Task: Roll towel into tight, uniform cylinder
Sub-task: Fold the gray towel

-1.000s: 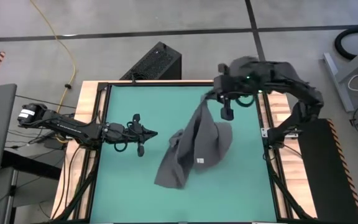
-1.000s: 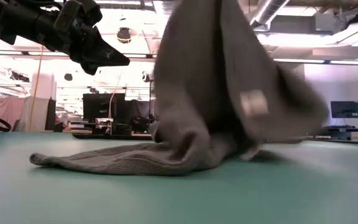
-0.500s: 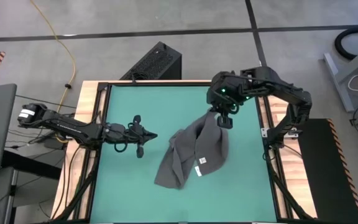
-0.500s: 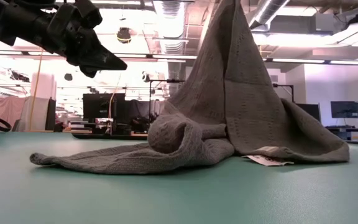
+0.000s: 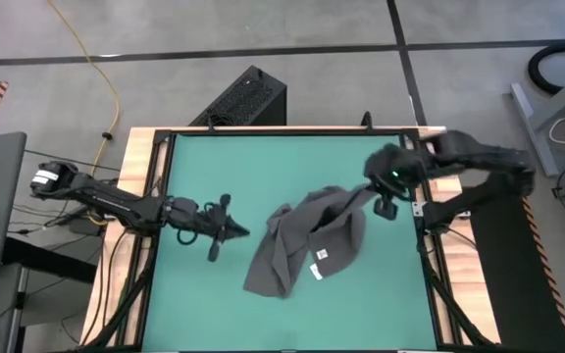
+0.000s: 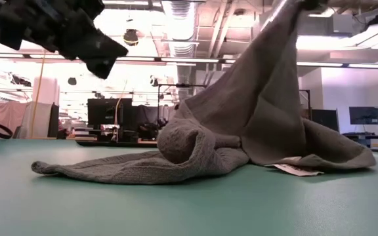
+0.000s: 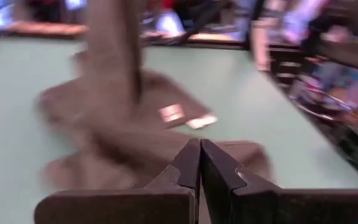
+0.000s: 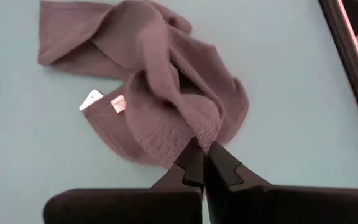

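Rightward now, right pincer holds towel corner aloft.

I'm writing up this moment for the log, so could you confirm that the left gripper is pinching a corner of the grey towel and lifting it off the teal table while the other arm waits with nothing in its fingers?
Not quite: the right gripper pinches the towel and lifts it, as the right wrist view shows. The left gripper waits shut and empty beside it over the table.
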Available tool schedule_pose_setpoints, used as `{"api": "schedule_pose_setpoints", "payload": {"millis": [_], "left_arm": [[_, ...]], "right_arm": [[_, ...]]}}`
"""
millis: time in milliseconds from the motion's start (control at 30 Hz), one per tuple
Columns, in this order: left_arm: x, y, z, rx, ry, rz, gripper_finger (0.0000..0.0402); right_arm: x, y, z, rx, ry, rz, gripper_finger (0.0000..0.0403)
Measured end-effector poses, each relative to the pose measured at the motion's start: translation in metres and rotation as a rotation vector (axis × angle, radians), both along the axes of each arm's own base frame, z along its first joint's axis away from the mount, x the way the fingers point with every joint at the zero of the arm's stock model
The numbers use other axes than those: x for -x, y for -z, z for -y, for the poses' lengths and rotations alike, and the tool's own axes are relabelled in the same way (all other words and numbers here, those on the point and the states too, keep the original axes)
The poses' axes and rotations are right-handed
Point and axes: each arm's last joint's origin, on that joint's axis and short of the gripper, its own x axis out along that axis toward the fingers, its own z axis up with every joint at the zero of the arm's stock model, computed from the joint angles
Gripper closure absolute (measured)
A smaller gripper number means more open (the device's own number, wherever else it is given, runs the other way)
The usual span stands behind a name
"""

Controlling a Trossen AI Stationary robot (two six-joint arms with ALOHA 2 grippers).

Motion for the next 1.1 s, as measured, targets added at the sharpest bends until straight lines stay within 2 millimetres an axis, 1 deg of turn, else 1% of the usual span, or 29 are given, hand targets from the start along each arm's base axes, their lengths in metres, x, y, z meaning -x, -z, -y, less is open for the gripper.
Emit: {"api": "schedule_pose_setpoints", "payload": {"millis": [100, 200, 267, 400, 467, 567, 700, 767, 900, 967, 1033, 1100], "left_arm": [[-0.009, 0.011, 0.018, -0.070, 0.109, 0.035, 0.0401], [-0.017, 0.029, 0.034, -0.167, 0.195, -0.008, 0.0392], [-0.024, 0.038, 0.044, -0.197, 0.202, -0.061, 0.0378], [-0.040, 0.058, 0.057, -0.216, 0.169, -0.267, 0.0333], [-0.050, 0.058, 0.064, -0.224, 0.176, -0.321, 0.0307], [-0.062, 0.050, 0.074, -0.247, 0.195, -0.383, 0.0269], [-0.069, 0.036, 0.081, -0.291, 0.212, -0.502, 0.0228], [-0.067, 0.036, 0.080, -0.307, 0.221, -0.568, 0.0213], [-0.063, 0.045, 0.081, -0.286, 0.285, -0.654, 0.0201], [-0.062, 0.047, 0.084, -0.278, 0.303, -0.665, 0.0202], [-0.065, 0.049, 0.089, -0.275, 0.315, -0.634, 0.0204], [-0.064, 0.055, 0.093, -0.290, 0.329, -0.651, 0.0204]], "right_arm": [[0.015, 0.023, -0.003, -0.034, 0.035, 0.028, 0.0387], [0.027, 0.040, -0.004, -0.051, 0.058, 0.039, 0.0387], [0.034, 0.047, -0.004, -0.057, 0.058, 0.045, 0.0387], [0.045, 0.056, -0.004, -0.056, 0.054, 0.045, 0.0387], [0.048, 0.057, -0.003, -0.051, 0.044, 0.045, 0.0387], [0.053, 0.056, -0.003, -0.037, 0.019, 0.060, 0.0387], [0.057, 0.054, -0.002, -0.022, -0.003, 0.073, 0.0387], [0.057, 0.054, -0.002, -0.014, -0.016, 0.074, 0.0387], [0.059, 0.053, -0.002, -0.005, -0.032, 0.077, 0.0387], [0.059, 0.053, -0.002, 0.003, -0.042, 0.075, 0.0387], [0.059, 0.053, -0.002, 0.004, -0.044, 0.075, 0.0387], [0.058, 0.054, -0.002, 0.012, -0.056, 0.071, 0.0387]]}}
